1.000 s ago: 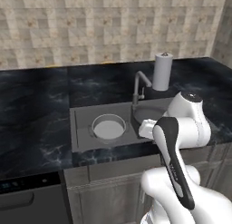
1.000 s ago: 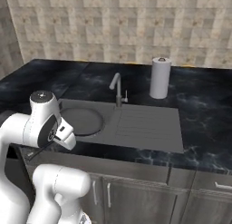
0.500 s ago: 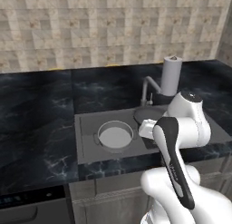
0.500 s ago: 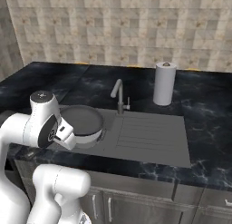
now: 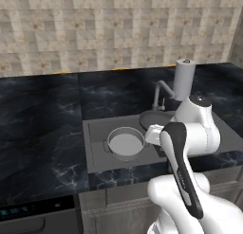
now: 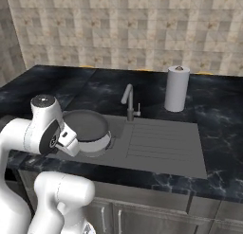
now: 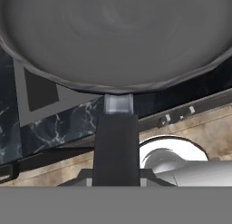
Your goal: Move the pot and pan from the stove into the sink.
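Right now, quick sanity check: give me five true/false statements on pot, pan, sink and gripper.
1. The pot sits inside the sink. True.
2. The pan lies on the stove. False: it is held up over the sink, beside the pot.
3. The gripper is shut on the pan's handle. True.
4. The paper towel roll lies tipped over in the basin. False: it stands upright on the counter behind the sink.
5. The faucet rises at the sink's back edge. True.
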You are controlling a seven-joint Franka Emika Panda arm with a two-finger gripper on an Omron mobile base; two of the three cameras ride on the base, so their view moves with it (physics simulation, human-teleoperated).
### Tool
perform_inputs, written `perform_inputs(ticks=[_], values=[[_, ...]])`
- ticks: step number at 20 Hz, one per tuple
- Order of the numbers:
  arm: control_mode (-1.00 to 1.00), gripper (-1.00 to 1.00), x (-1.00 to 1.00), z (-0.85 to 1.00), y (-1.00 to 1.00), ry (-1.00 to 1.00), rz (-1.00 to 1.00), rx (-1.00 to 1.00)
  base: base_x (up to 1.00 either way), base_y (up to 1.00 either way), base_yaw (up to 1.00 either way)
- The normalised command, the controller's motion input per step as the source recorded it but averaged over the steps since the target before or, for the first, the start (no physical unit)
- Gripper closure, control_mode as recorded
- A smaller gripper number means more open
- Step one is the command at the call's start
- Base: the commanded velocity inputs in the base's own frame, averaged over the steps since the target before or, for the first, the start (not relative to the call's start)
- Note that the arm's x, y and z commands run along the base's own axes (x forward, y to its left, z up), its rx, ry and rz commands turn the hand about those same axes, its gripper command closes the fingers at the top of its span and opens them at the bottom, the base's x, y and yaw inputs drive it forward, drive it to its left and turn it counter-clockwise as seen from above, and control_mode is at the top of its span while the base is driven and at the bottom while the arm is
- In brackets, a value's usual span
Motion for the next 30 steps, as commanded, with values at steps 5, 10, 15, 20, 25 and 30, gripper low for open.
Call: perform_inputs(ticks=[5, 10, 15, 20, 25, 30], values=[[-1.00, 1.00, 0.47, -0.01, 0.25, 0.06, -0.05, 0.00, 0.00, 0.00, 0.00], [-1.00, 1.00, 0.61, -0.05, 0.57, 0.09, -0.11, 0.00, 0.00, 0.00, 0.00], [-1.00, 1.00, 0.55, -0.07, 0.44, 0.08, -0.10, 0.00, 0.00, 0.00, 0.00], [-1.00, 1.00, 0.18, -0.06, 0.10, 0.07, -0.01, 0.00, 0.00, 0.00, 0.00], [-1.00, 1.00, 0.20, -0.19, 0.01, 0.05, 0.00, 0.00, 0.00, 0.00, 0.00], [-1.00, 1.00, 0.21, -0.46, 0.00, 0.01, 0.00, 0.00, 0.00, 0.00, 0.00]])
